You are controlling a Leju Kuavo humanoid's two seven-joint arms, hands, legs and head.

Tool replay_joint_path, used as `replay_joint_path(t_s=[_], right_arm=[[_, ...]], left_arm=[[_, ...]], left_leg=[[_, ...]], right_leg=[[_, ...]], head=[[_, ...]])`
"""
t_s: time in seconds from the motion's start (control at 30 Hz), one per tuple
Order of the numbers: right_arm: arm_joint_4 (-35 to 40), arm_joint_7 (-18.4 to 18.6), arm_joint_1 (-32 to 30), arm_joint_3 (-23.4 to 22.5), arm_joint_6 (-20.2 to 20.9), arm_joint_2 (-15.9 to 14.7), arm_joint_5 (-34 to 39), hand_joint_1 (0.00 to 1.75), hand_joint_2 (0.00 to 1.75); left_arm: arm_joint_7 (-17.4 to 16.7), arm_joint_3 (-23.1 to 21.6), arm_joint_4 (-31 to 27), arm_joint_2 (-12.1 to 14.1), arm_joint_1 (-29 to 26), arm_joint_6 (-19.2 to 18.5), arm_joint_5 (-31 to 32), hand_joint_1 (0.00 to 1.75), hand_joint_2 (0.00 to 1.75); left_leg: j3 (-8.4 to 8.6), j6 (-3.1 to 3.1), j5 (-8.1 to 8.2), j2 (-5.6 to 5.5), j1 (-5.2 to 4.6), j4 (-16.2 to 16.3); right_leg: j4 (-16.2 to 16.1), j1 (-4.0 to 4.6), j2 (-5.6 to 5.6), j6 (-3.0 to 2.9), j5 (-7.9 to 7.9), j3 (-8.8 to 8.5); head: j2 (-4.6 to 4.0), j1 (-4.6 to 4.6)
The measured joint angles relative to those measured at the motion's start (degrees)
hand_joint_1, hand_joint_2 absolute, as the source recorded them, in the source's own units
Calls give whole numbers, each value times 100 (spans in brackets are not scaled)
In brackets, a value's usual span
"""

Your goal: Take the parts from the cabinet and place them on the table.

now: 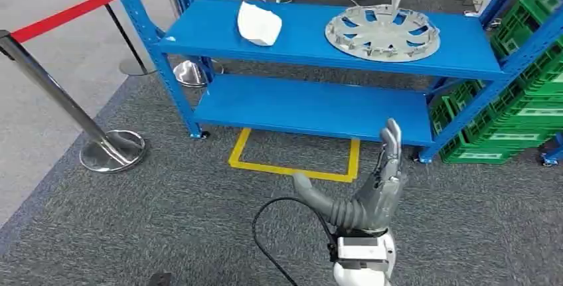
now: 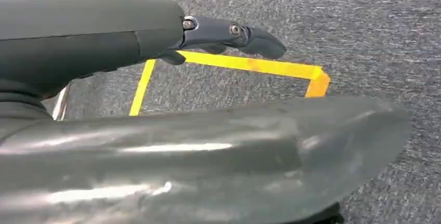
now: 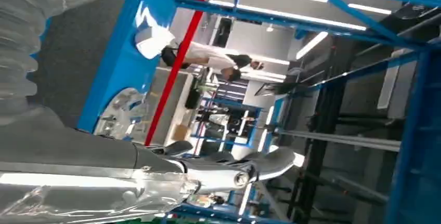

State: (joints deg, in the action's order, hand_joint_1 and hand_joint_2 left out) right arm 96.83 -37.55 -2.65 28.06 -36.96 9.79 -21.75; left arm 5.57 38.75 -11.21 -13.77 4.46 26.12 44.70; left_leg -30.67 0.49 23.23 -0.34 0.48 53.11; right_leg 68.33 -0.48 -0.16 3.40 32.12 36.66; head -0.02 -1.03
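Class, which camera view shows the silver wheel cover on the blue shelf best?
The head view: the whole wheel cover lies flat on the top shelf, unobstructed. The right wrist view catches only part of it, turned sideways behind the robot hand. The left wrist view looks at carpet.

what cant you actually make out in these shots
- White part: too small in the head view to identify.
- Hubcap: in the right wrist view, partly hidden behind the right hand.
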Motion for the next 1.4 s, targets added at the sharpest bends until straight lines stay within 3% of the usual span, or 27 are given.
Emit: replay_joint_path(t_s=[0.03, 0.07, 0.1, 0.17, 0.2, 0.23, 0.27, 0.33, 0.4, 0.47, 0.53, 0.57, 0.63, 0.7, 0.73, 0.77, 0.87, 0.93, 1.03, 1.07, 1.1, 1.13, 1.2, 1.23, 1.27, 1.37, 1.4], right_arm=[[4, 0, -45, 4, -35, -22, -2, 0, 175], [4, 2, -66, 15, -41, -50, 0, 0, 175], [4, 9, -85, 39, -41, -81, 2, 0, 175], [4, 22, -94, 85, -41, -114, 11, 0, 175], [4, 26, -99, 94, -41, -125, 13, 0, 175], [0, 31, -99, 109, -41, -135, 18, 0, 175], [11, 31, -119, 129, -39, -135, 44, 0, 175], [9, 48, -133, 135, -13, -146, 107, 0, 175], [13, 61, -133, 146, 5, -149, 122, 0, 175], [22, 66, -131, 166, 29, -151, 129, 0, 175], [20, 153, -137, 166, 96, -157, 257, 0, 175], [17, 216, -139, 166, 137, -157, 336, 0, 0], [0, 330, -139, 166, 221, -157, 481, 0, 0], [-22, 448, -137, 166, 273, -157, 544, 0, 0], [-28, 485, -137, 164, 273, -157, 564, 0, 0], [-37, 518, -138, 153, 267, -157, 579, 0, 0], [-101, 621, -135, 109, 35, -149, 386, 0, 0], [-160, 702, -125, 85, -153, -144, 80, 0, 0], [-241, 756, -125, 66, -192, -138, -50, 0, 0], [-260, 763, -129, 61, -192, -138, -55, 0, 0], [-267, 756, -131, 59, -192, -138, -57, 0, 0], [-275, 726, -130, 59, -192, -138, -63, 0, 0], [-275, 750, -116, 61, -144, -138, -179, 0, 0], [-275, 783, -101, 70, -129, -140, -234, 0, 0], [-278, 807, -88, 77, -109, -144, -258, 0, 0], [-278, 721, -89, 96, 7, -149, -138, 0, 0], [-278, 697, -82, 114, 26, -149, -127, 0, 0]], left_arm=[[0, 9, 0, 9, -5, -2, 0, 0, 0], [7, 20, 0, 22, -14, -2, -15, 0, 0], [18, 37, 0, 39, -21, -2, -35, 0, 0], [17, 52, 0, 57, -19, 0, -70, 0, 0], [17, 52, 0, 66, -16, 2, -77, 0, 0], [17, 57, -7, 107, -11, 4, -79, 0, 0], [22, 61, -9, 107, -10, 11, -81, 0, 0], [46, 85, -11, 114, -17, 24, -116, 0, 0], [66, 107, -11, 120, -16, 26, -140, 0, 0], [79, 151, -11, 120, 0, 28, -146, 0, 0], [79, 186, -11, 118, -8, 35, -168, 0, 0], [79, 199, -11, 116, -16, 41, -199, 0, 0], [79, 227, -11, 120, -28, 63, -234, 0, 0], [79, 265, -11, 125, -16, 70, -267, 0, 0], [81, 304, -11, 122, -9, 70, -267, 0, 0], [94, 321, -11, 109, 9, 70, -267, 0, 0], [120, 350, -11, 101, -8, 81, -275, 0, 0], [120, 372, -11, 87, -8, 85, -269, 0, 0], [120, 376, -11, 83, -5, 85, -258, 0, 0], [120, 378, -11, 81, -9, 85, -256, 0, 0], [120, 385, -11, 81, -12, 85, -249, 0, 0], [118, 389, -11, 79, -12, 85, -243, 0, 0], [118, 418, -11, 72, -5, 81, -212, 0, 0], [118, 428, -11, 66, -5, 79, -205, 0, 0], [118, 437, -11, 66, 2, 72, -197, 0, 0], [118, 455, -11, 59, -3, 61, -153, 0, 0], [118, 457, -13, 61, 3, 61, -151, 0, 0]], left_leg=[[-1, -7, 8, -4, 2, 2], [0, -31, 19, -9, 14, 11], [10, -69, 38, -17, 39, 27], [19, -175, 102, -45, 111, 114], [8, -248, 161, -56, 144, 204], [-40, -322, 211, -75, 101, 263], [-51, -349, 230, -77, 108, 320], [-55, -392, 198, -80, 119, 280], [-57, -443, 261, -65, 147, 325], [-355, -435, 640, -41, 119, 924], [-872, -427, 1045, -41, 109, 1940], [-1007, -415, 1066, -41, 107, 2169], [-910, -374, 719, -41, 100, 1860], [-460, -331, 180, -18, 101, 885], [-301, -326, 143, 24, 93, 547], [-268, -331, 195, 6, 79, 436], [-303, -251, 183, -10, 50, 455], [-280, -164, 161, -10, 76, 425], [-278, -95, 176, -10, 33, 426], [-273, -87, 181, -10, 12, 426], [-265, -77, 187, -12, -3, 426], [-249, -73, 191, -24, -12, 427], [-201, -82, 208, -58, -18, 427], [-187, -100, 220, -61, -18, 428], [-206, -129, 237, -69, -61, 457], [-201, -218, 196, -70, -26, 403], [-209, -257, 224, -69, -26, 413]], right_leg=[[397, -16, 1, 27, 133, 224], [583, -36, 0, 53, 129, 352], [423, -64, -1, 84, -58, 307], [-463, -139, -3, 177, -591, -104], [-956, -199, 5, 247, -754, -339], [-938, -156, 113, 255, -619, -364], [-936, -165, 118, 90, -627, -364], [-859, -136, 116, -23, -603, -307], [-856, -141, 103, -141, -610, -302], [-857, -135, 77, -191, -609, -295], [-857, -114, 48, -208, -598, -287], [-857, -110, 46, -211, -596, -287], [-856, -108, 49, -209, -593, -296], [-856, -115, 50, -181, -578, -317], [-853, -95, 51, -146, -569, -317], [-826, -63, 63, -104, -552, -294], [-944, -90, 46, 4, -603, -339], [-801, -103, 43, 41, -471, -269], [563, -66, 47, 40, 180, 370], [860, -61, 47, 29, 247, 528], [878, -54, 47, 7, 177, 554], [645, -39, 47, -15, -11, 448], [-389, -12, 50, -74, -546, -65], [-808, -4, 54, -101, -618, -261], [-892, 10, 61, -107, -579, -340], [-883, 47, 75, -173, -602, -301], [-935, -1, 65, -221, -634, -324]], head=[[0, 2], [0, 0], [0, 2], [0, 0], [0, -13], [0, -35], [0, -68], [0, 20], [0, 26], [0, 46], [0, 50], [0, 55], [0, 55], [0, 55], [0, 63], [0, 77], [0, 50], [0, 35], [0, 0], [0, 7], [0, 4], [0, 4], [0, 2], [0, 0], [0, 9], [0, 9], [0, 9]])
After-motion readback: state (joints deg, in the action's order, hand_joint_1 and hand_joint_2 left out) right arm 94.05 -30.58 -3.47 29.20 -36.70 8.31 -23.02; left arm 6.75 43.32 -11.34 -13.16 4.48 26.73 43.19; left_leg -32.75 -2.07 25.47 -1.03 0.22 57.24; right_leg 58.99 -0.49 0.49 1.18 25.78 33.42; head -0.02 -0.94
